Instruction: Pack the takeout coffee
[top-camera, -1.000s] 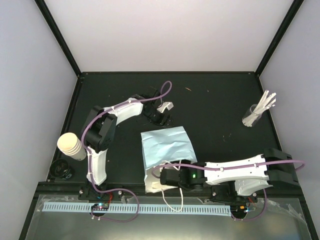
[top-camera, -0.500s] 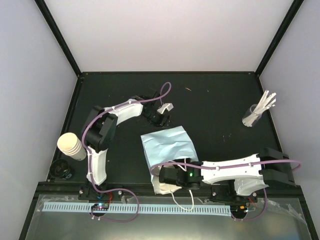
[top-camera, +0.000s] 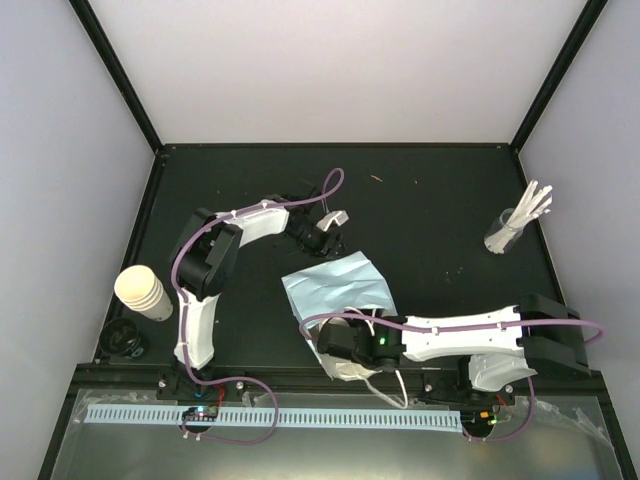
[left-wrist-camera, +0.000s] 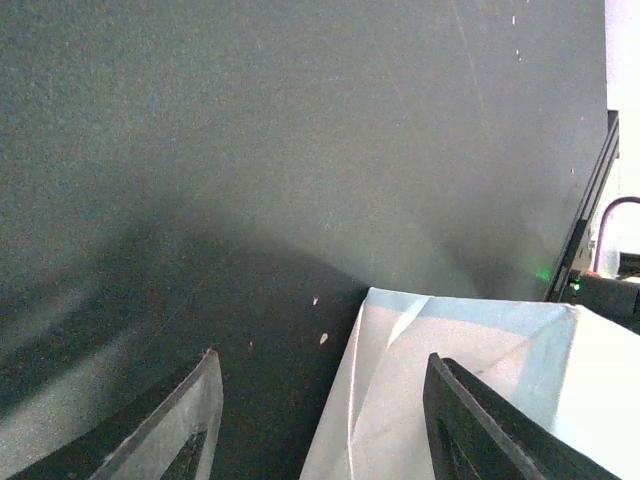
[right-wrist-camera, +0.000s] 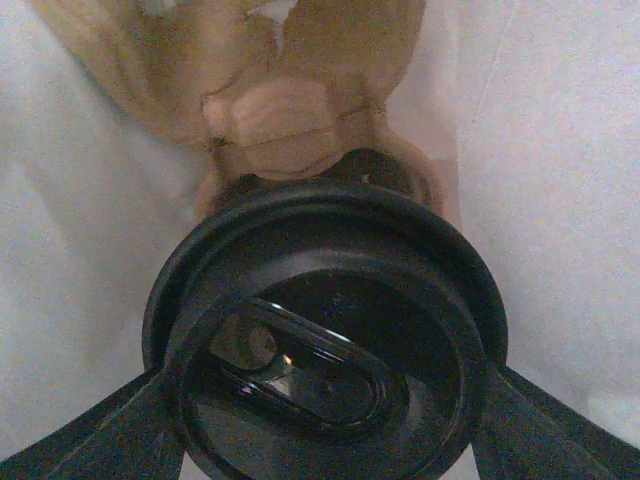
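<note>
Because the right pincer (right-wrist-camera: 325, 405) works inside the mouth of the paper bag (top-camera: 340, 285), with white paper close on both sides of it, the likeliest trouble is a snag — a jaw or the lid's rim could catch the thin wall and drag or crumple the bag instead of sliding in. A tilt could also tip the cup, since the hold looks to be on the lid (right-wrist-camera: 320, 330) alone; if the lid is only pressed on, it might pop off. The bag lies loose on the table (top-camera: 440, 190), so it may slide if the left pincer (left-wrist-camera: 320, 400) fails to steady it.

The right pincer's jaws stand wide, one against each side of the black lid, gripping it; the cup beneath is hidden. Just beyond the lid, further into the bag, sits the brown pulp carrier (right-wrist-camera: 290, 110). The left pincer is open at the bag's far end — a folded corner of the bag reaches in between its jaws, not yet pinched. Well away from both, spare cups (top-camera: 142, 292) sit stacked by the table's left edge.
</note>
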